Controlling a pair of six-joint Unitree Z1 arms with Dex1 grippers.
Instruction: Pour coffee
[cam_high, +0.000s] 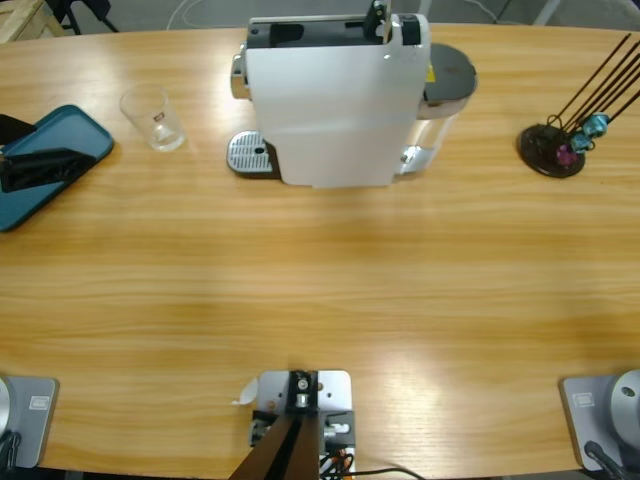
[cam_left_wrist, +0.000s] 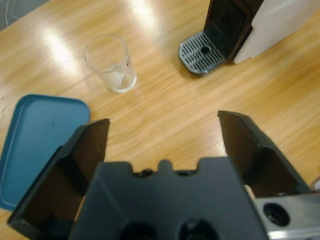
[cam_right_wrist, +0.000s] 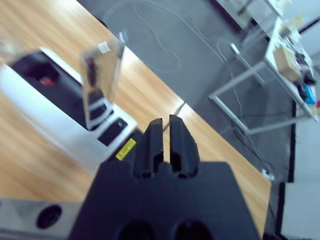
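**What We Cannot See Well**

In the high view, the blue tray (cam_high: 45, 165) runs off the left edge, and the left gripper (cam_high: 40, 168) sits over part of it. The coffee machine (cam_high: 335, 95) leaves most of its drip grate (cam_high: 250, 155) in view. The capsule stand (cam_high: 552, 150) has thin rods cut off at the upper right. In the right wrist view, the machine's raised lid (cam_right_wrist: 102, 75) looks blurry.

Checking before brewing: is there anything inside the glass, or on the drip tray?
The glass looks empty, and the drip tray holds nothing on its grille. Under the grille is hidden.
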